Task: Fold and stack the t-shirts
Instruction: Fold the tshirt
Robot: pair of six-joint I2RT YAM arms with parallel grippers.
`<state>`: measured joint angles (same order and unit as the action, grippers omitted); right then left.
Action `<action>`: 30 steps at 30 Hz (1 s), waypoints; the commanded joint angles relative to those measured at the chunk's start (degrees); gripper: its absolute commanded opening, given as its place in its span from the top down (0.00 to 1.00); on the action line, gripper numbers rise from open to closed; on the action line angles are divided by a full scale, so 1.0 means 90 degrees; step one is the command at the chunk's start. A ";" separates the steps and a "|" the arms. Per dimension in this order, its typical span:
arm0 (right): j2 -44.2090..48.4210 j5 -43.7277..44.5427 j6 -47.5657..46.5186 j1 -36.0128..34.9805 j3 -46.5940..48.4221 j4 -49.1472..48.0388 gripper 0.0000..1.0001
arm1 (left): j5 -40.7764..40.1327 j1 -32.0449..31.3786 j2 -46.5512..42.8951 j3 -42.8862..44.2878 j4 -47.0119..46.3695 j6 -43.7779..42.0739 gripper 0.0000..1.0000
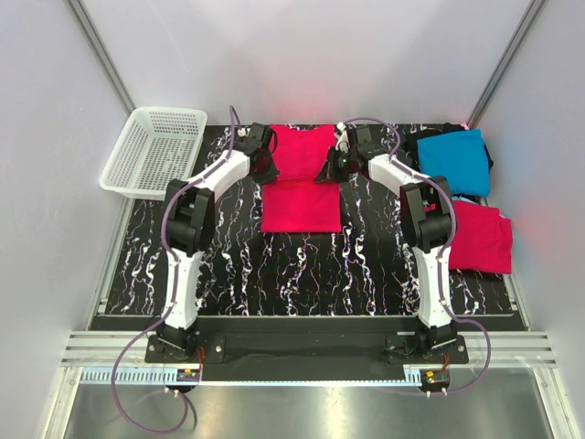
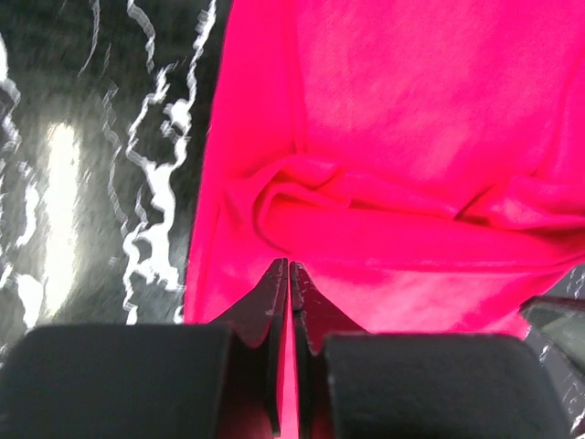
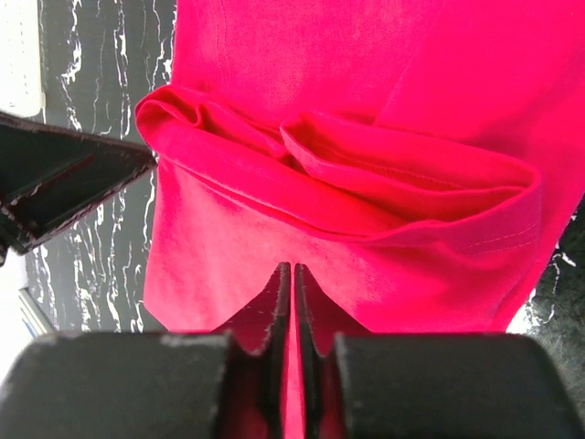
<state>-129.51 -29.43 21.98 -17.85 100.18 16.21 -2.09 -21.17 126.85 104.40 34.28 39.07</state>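
The left jaws are all but clenched. Only a hairline slit parts the fingers (image 2: 274, 293), and pink shows through it. Their tips sit on the near-left part of a pinkish-red t-shirt (image 2: 411, 110). I cannot tell whether cloth is pinched between them or merely lies underneath. The right jaws stand the same way, fingers (image 3: 309, 302) nearly together over the same shirt (image 3: 366, 73), beside a bunched, rolled fold that runs across it. Here too I cannot tell whether they grip it.

This t-shirt (image 1: 302, 197) lies in the middle of the bench's far half, between the left arm (image 1: 187, 219) and the right arm (image 1: 428, 219). A turquoise t-shirt (image 1: 454, 160) lies at the far right corner. A second pinkish-red t-shirt (image 1: 480, 240), folded, lies at the right edge just nearer.

The bench (image 1: 302, 274) is black with white marbling. A white mesh basket (image 1: 123, 169) sits at its far left corner, overhanging the left edge. Pale panels on metal struts wall in the space.
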 commanded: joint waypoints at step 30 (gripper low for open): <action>-0.0531 0.0116 -0.0118 -0.0048 0.0714 0.0103 0.76 | -0.0403 -0.0011 0.1052 0.1701 -0.0410 -0.0259 0.62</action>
<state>-133.58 -28.97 21.23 -17.87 103.42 17.47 -3.51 -21.17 135.94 117.40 32.91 37.52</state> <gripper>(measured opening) 0.241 0.374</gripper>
